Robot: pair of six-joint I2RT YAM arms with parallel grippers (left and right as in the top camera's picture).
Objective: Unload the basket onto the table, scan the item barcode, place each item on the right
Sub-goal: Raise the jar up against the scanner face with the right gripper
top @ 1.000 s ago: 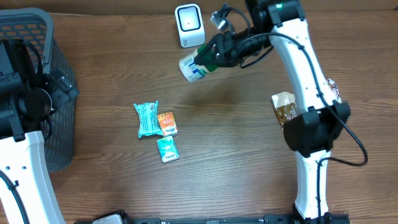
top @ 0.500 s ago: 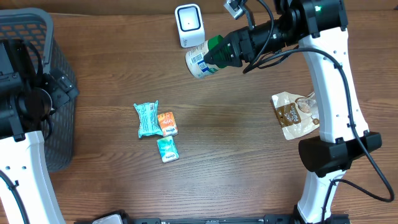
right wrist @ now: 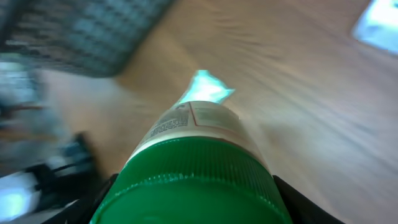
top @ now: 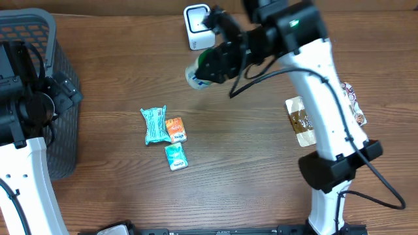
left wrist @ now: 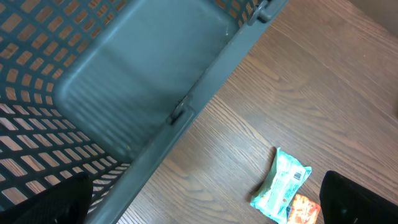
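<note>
While the right hand (top: 221, 60) grips the white plastic bottle (top: 194, 77) by its green-capped end, the bottle hangs above the brown wooden bench (top: 261, 170) just beside the white boxy scanner (top: 196, 25) | left hand (left wrist: 205, 208): spread wide above the dark mesh basket (left wrist: 205, 93) rim | three small snack packets (top: 166, 130): mid-bench, close together

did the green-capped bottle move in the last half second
Yes. Against the white scanner, the green-capped bottle has shifted left and slightly lower in the overhead view.
</note>
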